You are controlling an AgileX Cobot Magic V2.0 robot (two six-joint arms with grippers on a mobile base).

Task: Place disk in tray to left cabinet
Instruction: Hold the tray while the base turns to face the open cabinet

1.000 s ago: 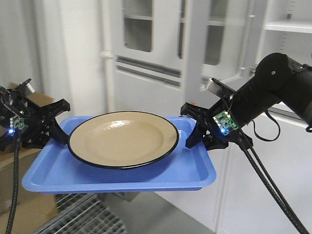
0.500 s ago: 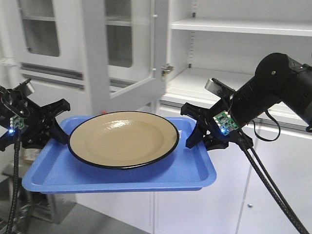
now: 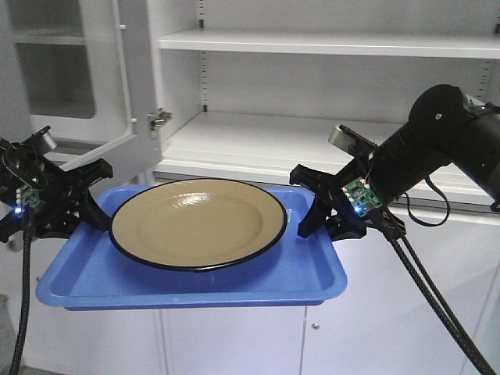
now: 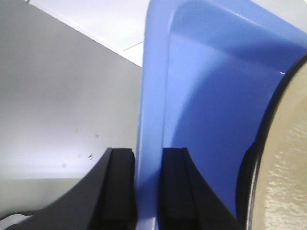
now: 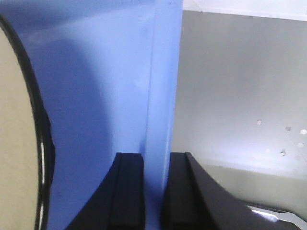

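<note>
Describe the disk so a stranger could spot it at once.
In front of the open white cabinet, the left gripper and right gripper hold a blue tray by its short ends. The disk lies in it: a shallow round plate, glossy tan with a thin black rim, the only thing there.

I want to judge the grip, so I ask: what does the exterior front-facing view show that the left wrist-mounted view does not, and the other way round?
Only the exterior front-facing view: the whole disk, the left gripper and right gripper at opposite ends of the blue tray, and the shelves of the open cabinet behind. Only the left wrist view: the left gripper's fingers pressed on both sides of the tray's lip. Both: the blue tray with the disk in it.
</note>
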